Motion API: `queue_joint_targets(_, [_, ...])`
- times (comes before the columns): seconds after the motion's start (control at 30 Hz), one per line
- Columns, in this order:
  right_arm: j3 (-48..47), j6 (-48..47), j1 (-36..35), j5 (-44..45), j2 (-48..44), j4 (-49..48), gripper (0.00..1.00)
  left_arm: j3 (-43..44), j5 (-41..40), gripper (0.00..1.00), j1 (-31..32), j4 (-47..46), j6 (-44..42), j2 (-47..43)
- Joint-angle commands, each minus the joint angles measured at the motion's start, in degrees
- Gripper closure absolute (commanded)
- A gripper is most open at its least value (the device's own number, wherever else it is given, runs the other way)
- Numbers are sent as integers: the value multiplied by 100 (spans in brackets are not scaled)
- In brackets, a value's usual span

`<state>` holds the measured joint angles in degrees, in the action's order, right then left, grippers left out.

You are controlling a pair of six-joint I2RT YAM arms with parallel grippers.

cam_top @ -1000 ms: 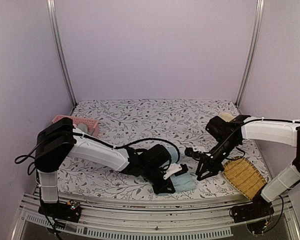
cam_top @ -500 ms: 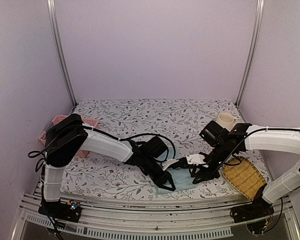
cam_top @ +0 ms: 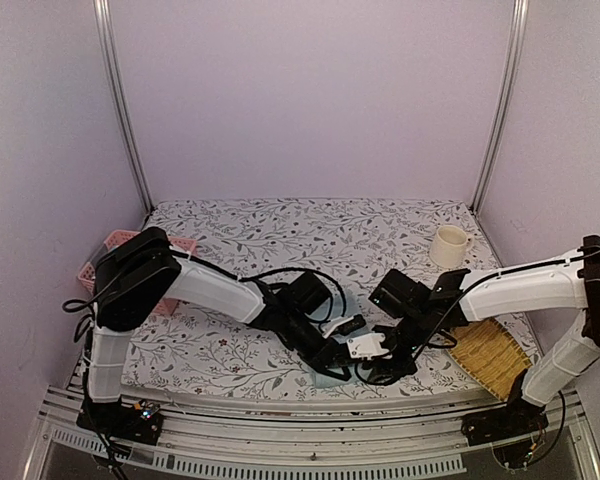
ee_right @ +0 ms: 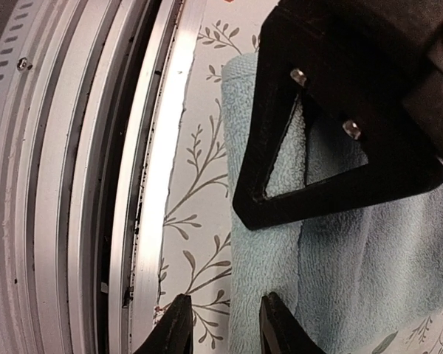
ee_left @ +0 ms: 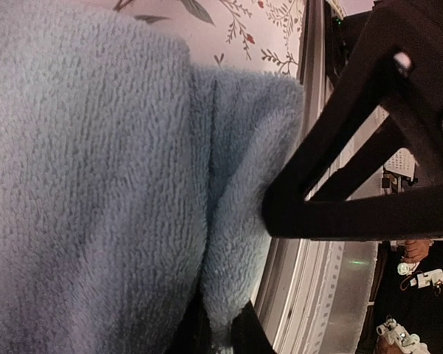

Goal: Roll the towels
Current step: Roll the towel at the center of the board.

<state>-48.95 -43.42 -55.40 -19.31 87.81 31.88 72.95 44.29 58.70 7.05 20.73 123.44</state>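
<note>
A light blue towel (ee_left: 96, 184) lies folded at the table's front edge, mostly hidden under both grippers in the top view, where only parts of the towel (cam_top: 320, 374) show, in front of the left gripper and behind it. My left gripper (ee_left: 220, 332) is shut on a raised fold of it. The left gripper (cam_top: 332, 362) sits just left of the right gripper (cam_top: 372, 372). In the right wrist view the right gripper (ee_right: 223, 324) is open, low over the towel's (ee_right: 340, 251) near edge, one fingertip (ee_right: 179, 324) above the tablecloth and the other over the cloth. The left gripper's black finger (ee_right: 317, 192) rests on the towel just ahead.
The metal front rail (ee_right: 96, 184) runs right beside the towel. A woven yellow mat (cam_top: 485, 355) lies at the front right, a cream mug (cam_top: 448, 245) behind it. A pink lattice basket (cam_top: 110, 250) stands at the left edge, behind the left arm.
The right gripper has swung left and down from beside the yellow mat to the towel, next to the left gripper. The left gripper stays shut on the towel, shifted slightly.
</note>
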Motion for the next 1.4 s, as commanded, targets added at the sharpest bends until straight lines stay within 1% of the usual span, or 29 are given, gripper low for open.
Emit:
queue_joint_targets(0.0, [44,20,-206,359,270,-396,66,-350,-346,100,-87,71,194,83])
queue_joint_targets(0.27, [110,-75,-327,696,616,-665,65,-713,-220,100,-88,-473,385,-236])
queue_joint_targets(0.4, [183,-195,-334,991,736,-908,65,-837,-234,98,-87,-504,388,-307])
queue_joint_targets(0.5, [114,-215,-342,1124,613,-869,65,-884,-246,97,-100,-497,420,-281])
queue_joint_targets(0.6, [84,-240,-350,1107,314,-764,64,-922,-244,97,-100,-585,473,-249])
queue_joint_targets(0.67, [51,-292,-358,1145,274,-666,63,-908,-237,97,-96,-603,484,-217])
queue_joint_targets(0.73, [4,-316,-360,1131,392,-573,63,-892,-229,97,-96,-640,492,-200])
queue_joint_targets(0.9, [63,-325,-364,942,810,-703,64,-891,-246,97,-107,-631,478,-212])
queue_joint_targets(0.97, [87,-338,-361,946,953,-773,65,-909,-284,94,-108,-586,437,-259])
queue_joint_targets(1.0, [100,-355,-359,929,1001,-785,68,-924,-322,92,-112,-560,413,-296])
queue_joint_targets(1.07, [102,-417,-366,826,1084,-723,77,-1011,-363,86,-117,-554,315,-420])
queue_joint_targets(1.1, [85,-436,-360,751,1129,-640,79,-1075,-391,83,-114,-576,248,-523])
queue_joint_targets(1.13, [59,-460,-359,661,1156,-550,85,-1167,-464,77,-115,-589,191,-657])
queue_joint_targets(1.17, [39,-480,-366,556,1178,-416,88,-1280,-595,73,-120,-607,141,-798])
queue_joint_targets(1.3, [-157,-551,-359,61,1178,191,92,-1890,-1404,62,-113,-813,37,-1665])
queue_joint_targets(1.37, [-351,-562,-341,-189,1277,557,93,-2299,-1800,59,-92,-1100,45,-2096])
